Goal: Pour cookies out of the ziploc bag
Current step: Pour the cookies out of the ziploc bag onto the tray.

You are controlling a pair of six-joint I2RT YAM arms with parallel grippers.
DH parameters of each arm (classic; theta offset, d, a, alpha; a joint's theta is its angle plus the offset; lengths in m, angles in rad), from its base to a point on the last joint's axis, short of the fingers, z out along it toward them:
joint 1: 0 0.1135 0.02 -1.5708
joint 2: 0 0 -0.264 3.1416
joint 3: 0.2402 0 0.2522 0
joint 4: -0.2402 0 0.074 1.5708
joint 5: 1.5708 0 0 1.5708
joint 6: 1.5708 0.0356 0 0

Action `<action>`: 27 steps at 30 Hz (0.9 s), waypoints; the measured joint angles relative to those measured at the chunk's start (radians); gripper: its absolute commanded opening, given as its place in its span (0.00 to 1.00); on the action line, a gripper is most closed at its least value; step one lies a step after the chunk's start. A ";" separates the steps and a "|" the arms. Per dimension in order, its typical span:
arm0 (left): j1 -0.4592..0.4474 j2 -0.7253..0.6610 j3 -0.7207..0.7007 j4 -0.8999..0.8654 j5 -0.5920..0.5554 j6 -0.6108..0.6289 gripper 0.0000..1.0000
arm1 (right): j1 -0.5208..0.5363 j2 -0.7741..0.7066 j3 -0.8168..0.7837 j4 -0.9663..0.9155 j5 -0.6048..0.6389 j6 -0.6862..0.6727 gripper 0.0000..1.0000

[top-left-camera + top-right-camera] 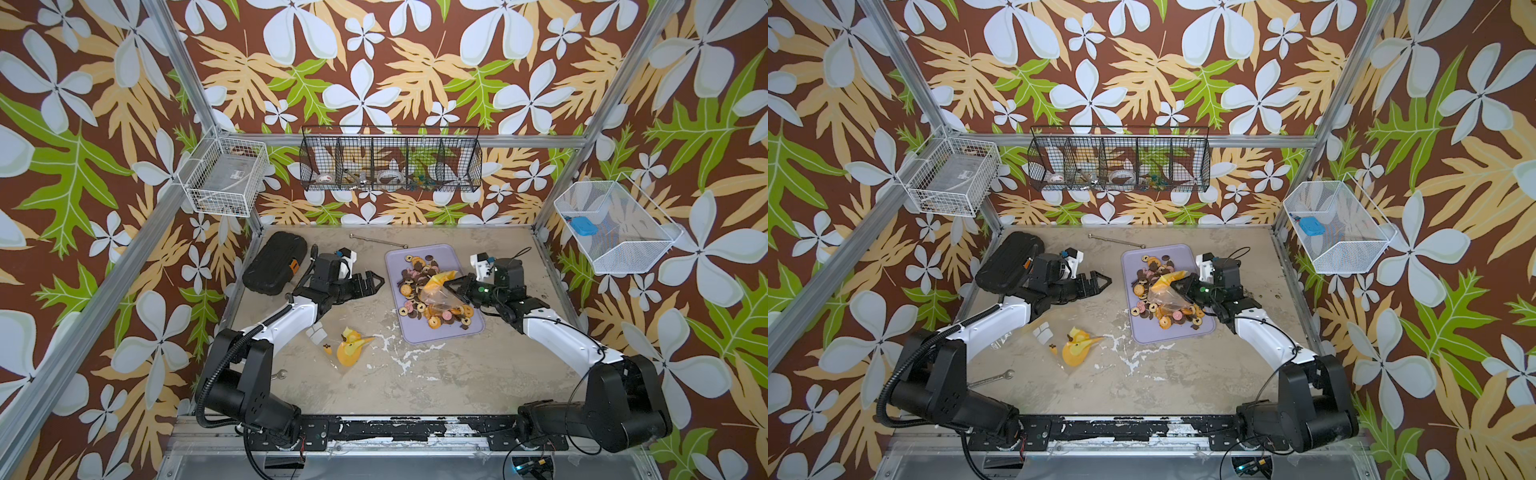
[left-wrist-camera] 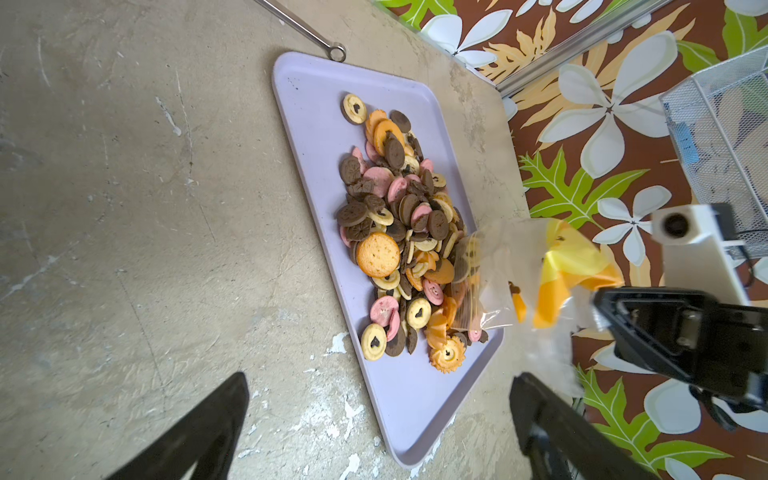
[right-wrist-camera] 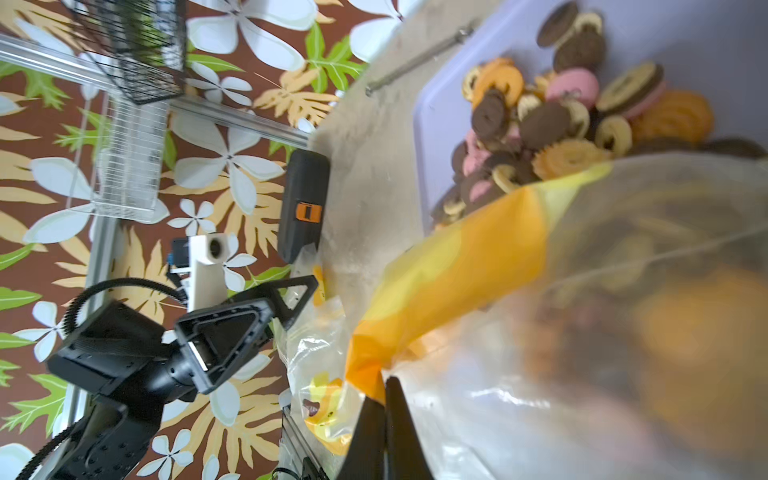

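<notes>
Tray, top views: flat lilac plastic tray (image 1: pixel 419 334) with rounded corners and a low rim, on the scuffed grey table (image 1: pixel 457 374).
Cookies, top views: look, the cookies (image 1: pixel 412 277) lie heaped along the tray, small round discs in brown, orange and pink.
Bag, top views: crinkly clear bag (image 1: pixel 435 294) with a yellow-orange strip, draped over the heap, its low end touching the pile.
Right gripper, top views: the right gripper (image 1: pixel 449 287) is pressed together, pinching the bag's raised end just above the cookies.
Left gripper, top views: the left gripper (image 1: pixel 379 284) is spread wide, holding nothing, beside the tray's left edge, apart from the bag.
Cookies, left wrist view: ridged and scalloped faces, some with heart-shaped holes; the pile sits ahead of two black fingers (image 2: pixel 195 436).
Bag, left wrist view: thin glossy film, a few cookies showing through.
Bag, right wrist view: film fills the frame, cookies blurred behind it; thin black fingers (image 3: pixel 374 432) meet on the orange edge.
</notes>
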 measured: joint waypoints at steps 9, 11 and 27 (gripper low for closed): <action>0.000 0.000 0.000 0.000 0.000 0.000 1.00 | 0.000 0.065 0.005 -0.029 -0.002 0.001 0.00; 0.000 0.000 0.000 0.000 0.000 0.000 1.00 | 0.001 0.036 0.077 -0.050 -0.004 0.002 0.00; 0.000 0.000 -0.001 0.001 0.000 0.000 1.00 | 0.002 -0.017 0.120 -0.091 0.002 0.014 0.00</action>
